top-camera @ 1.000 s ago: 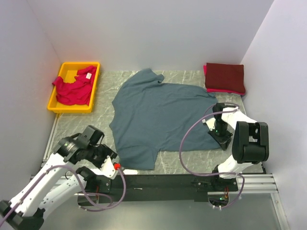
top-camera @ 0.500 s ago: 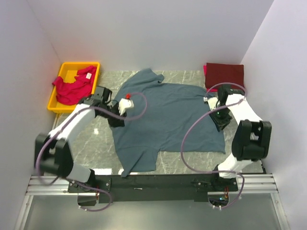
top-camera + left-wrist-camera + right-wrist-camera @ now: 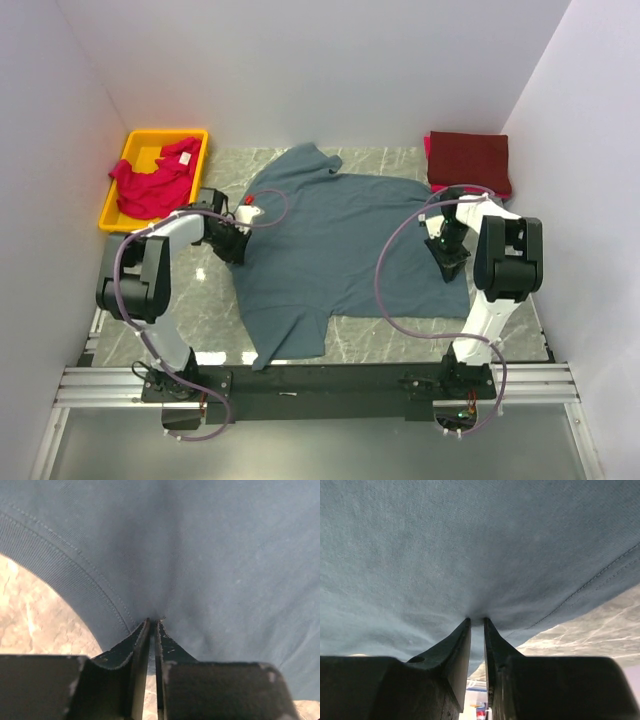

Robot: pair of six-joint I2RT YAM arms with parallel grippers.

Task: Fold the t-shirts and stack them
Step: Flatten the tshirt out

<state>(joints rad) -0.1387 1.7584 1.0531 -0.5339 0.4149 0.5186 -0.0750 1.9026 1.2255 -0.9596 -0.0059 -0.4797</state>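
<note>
While it lies spread, the slate t-shirt is clamped at both sides — by left gripper and right gripper.

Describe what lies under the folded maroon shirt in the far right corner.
A pinkish-red cloth shows as a thin strip along the maroon shirt's left and near edges. The rest of it is covered, so its shape cannot be told, nor can the table beneath.
</note>
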